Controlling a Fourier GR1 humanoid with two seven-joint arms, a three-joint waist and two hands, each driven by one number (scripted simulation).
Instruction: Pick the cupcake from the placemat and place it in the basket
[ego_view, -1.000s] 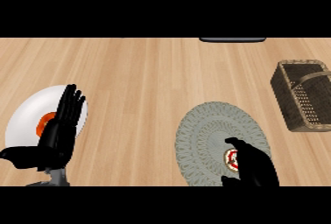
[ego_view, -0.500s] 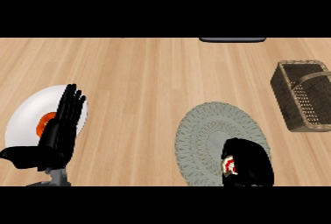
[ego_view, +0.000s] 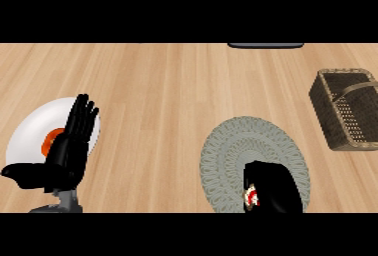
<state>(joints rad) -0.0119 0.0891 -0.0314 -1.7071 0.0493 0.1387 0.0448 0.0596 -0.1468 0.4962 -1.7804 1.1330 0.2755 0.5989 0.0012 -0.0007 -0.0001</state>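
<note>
The right hand (ego_view: 272, 189) sits low over the near edge of the round grey mat (ego_view: 255, 162), near the counter's front edge, its fingers curled over the cupcake (ego_view: 252, 196) so that only a sliver of red and white shows at the hand's left side. It looks closed around the cupcake, though the hand hides most of it and I cannot tell how well the fingers wrap it. The left hand (ego_view: 70, 145) rests open, fingers up, over a white plate (ego_view: 29, 132) with something orange on it, towards the counter's front left corner. The basket (ego_view: 347, 115) stands at the counter's right edge, well apart from the mat, with its handle arching over the opening. The main risk from here, as I judge it, is a hold that catches only the cupcake's side: on the lift it could tip out or slide across the mat. The mat itself might drag along if the fingertips press into it. Later, the handle could block the way in if the hand comes across too low
</note>
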